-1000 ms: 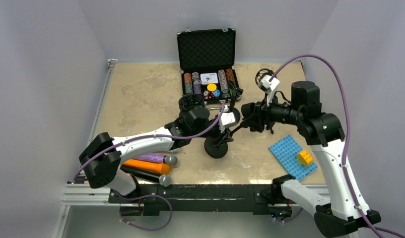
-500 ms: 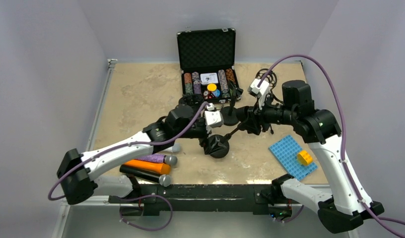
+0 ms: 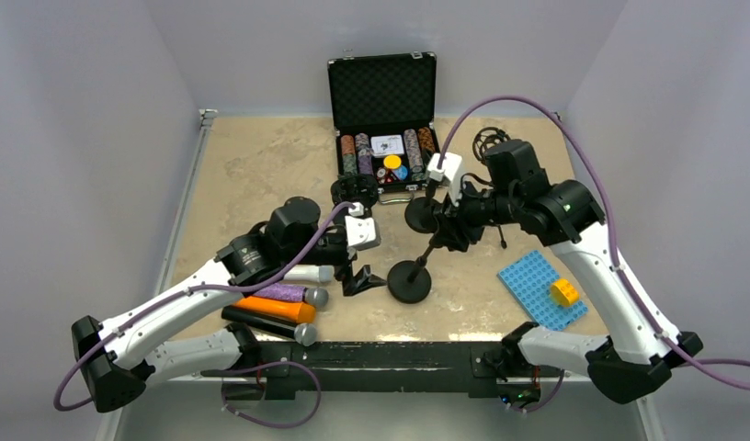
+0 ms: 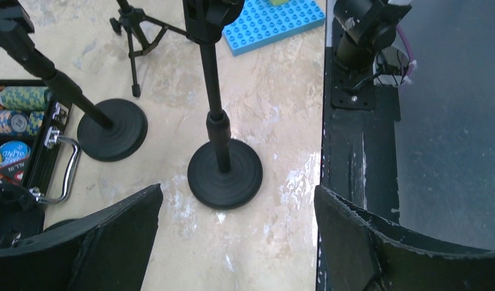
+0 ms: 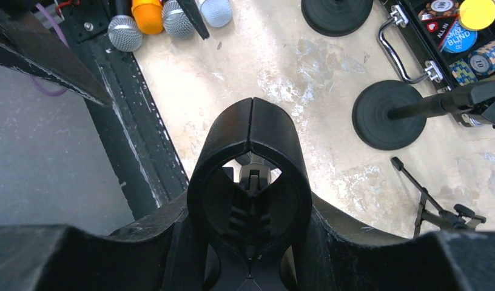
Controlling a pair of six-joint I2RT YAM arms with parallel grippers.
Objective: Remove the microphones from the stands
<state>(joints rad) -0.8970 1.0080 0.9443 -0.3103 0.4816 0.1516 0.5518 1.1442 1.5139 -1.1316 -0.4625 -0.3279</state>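
Right gripper [image 3: 442, 229] clamped stand [image 3: 410, 280] at its clip [image 5: 251, 124], seemingly empty; left gripper [image 3: 362, 278] gaped, unladen. Removal looked done; next, release stand.

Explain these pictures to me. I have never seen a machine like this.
These are two robot arms bolted at the near edge of a table, each ending in a two-finger hand. The wide picture looks down from above and behind them; the other two come from cameras on each wrist. On the table lie four microphones, an open case of poker chips, a blue building plate with a yellow brick, and several black stands. The right hand is closed on the top of one microphone stand, with no microphone in it. The left hand is open and holds nothing.
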